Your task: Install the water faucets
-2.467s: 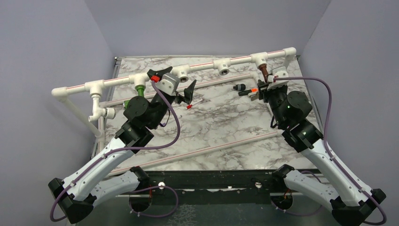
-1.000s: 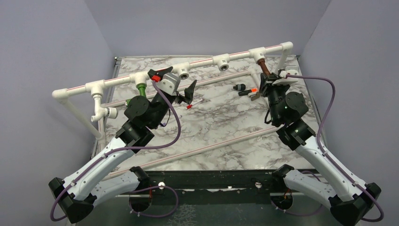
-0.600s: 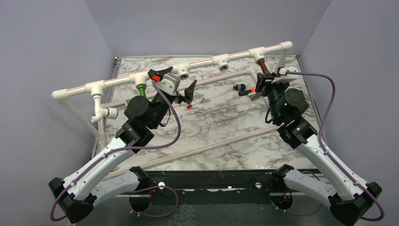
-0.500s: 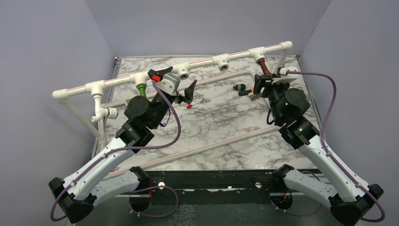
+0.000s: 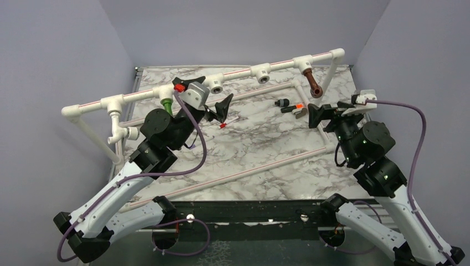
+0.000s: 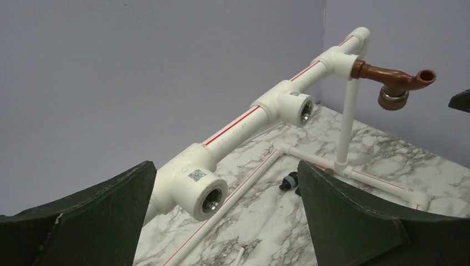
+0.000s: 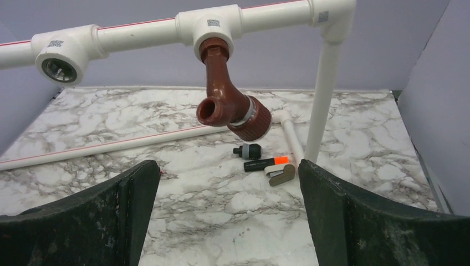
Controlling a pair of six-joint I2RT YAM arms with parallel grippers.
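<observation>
Hiding partly behind left arm (image 5: 161, 133): green faucet (image 5: 165, 103), seemingly in tee (image 5: 164, 92).

Open air lies between the right gripper (image 7: 224, 166) and the copper faucet (image 7: 224, 105) hanging ahead of its spread jaws; a white upright pipe (image 7: 321, 100) stands just right of that. A T-fitting (image 6: 191, 185) sits close ahead of the left gripper (image 6: 226, 164).

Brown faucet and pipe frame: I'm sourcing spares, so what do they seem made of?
Brown faucet: smooth reddish-brown with a soft sheen, copper or coloured plastic, unclear; its silvery ring looks metal. Pipe frame: matte white plastic, seemingly, with a red stripe.
</observation>
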